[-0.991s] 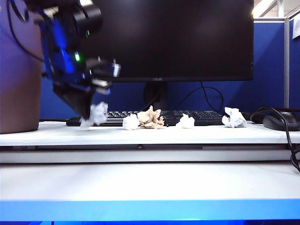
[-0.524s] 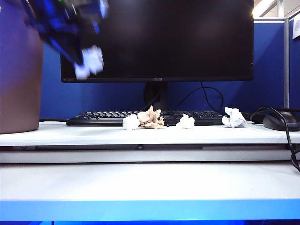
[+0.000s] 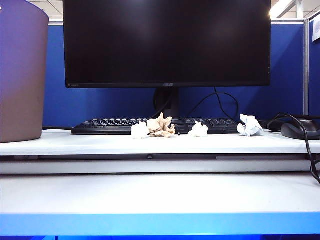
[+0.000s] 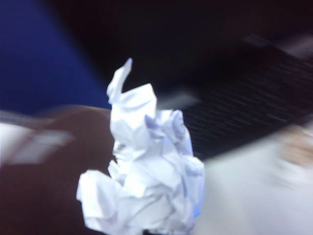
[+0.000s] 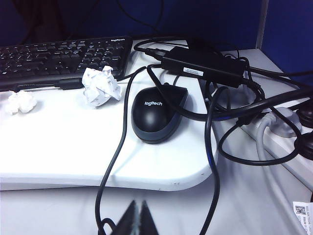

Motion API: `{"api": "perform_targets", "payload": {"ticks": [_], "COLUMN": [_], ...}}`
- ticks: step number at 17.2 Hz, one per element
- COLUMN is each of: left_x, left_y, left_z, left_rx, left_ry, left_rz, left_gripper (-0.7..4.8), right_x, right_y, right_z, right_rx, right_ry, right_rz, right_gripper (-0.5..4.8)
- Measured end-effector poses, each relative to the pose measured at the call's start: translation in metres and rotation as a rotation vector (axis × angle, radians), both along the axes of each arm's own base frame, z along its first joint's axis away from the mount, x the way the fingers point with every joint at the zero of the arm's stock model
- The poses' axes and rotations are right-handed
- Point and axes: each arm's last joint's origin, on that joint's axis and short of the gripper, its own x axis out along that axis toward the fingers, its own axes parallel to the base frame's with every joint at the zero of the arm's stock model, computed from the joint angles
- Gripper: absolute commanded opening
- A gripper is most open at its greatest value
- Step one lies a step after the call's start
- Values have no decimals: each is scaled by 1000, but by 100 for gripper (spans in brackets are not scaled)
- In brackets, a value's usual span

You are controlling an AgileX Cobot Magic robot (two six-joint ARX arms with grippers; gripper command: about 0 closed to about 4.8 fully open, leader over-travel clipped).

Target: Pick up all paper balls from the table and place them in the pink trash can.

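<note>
A white crumpled paper ball (image 4: pixel 146 171) fills the left wrist view, and my left gripper (image 4: pixel 160 233) is shut on it; its fingers are almost wholly hidden behind the paper. That view is blurred, with the pink trash can (image 4: pixel 49 171) dark at the lower left, beside the ball. In the exterior view the trash can (image 3: pixel 22 75) stands at the far left of the table's raised shelf (image 3: pixel 160 145), and neither arm shows. On the shelf lie white paper balls (image 3: pixel 140 130), (image 3: pixel 198 130), (image 3: pixel 250 126) and a tan one (image 3: pixel 160 126). My right gripper (image 5: pixel 139 218) is shut and empty, low in front of the shelf.
A black monitor (image 3: pixel 167 42) and keyboard (image 3: pixel 115 125) stand behind the balls. A black mouse (image 5: pixel 156 113), a power adapter (image 5: pixel 203 63) and tangled cables (image 5: pixel 234 132) crowd the shelf's right end, near two white balls (image 5: pixel 101 86), (image 5: pixel 21 102).
My left arm has lifted the white ball off the shelf, up and to the left, and has left the exterior view. The other balls have not moved.
</note>
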Motion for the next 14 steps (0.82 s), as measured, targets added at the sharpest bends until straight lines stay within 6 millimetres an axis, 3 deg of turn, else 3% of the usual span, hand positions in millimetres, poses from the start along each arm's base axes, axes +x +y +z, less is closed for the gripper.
{"api": "perform_targets", "payload": {"ticks": [3, 8, 10, 14], "left_x": [-5, 20, 31, 47], "left_y": [20, 53, 69, 82], "left_z": [16, -3, -5, -14], "left_rx": [71, 126, 73, -43], "left_ry": [-61, 92, 101, 146], "left_rz": [147, 334, 333, 251], "left_gripper": [-6, -6, -6, -6], "right_x": [0, 0, 0, 0], "right_y": [0, 0, 0, 0], "right_z": [0, 0, 0, 0], "right_rx": [0, 0, 0, 0], "right_ry": [0, 0, 0, 0], "right_rz": [0, 0, 0, 0], "right_gripper": [-5, -5, -5, -5]}}
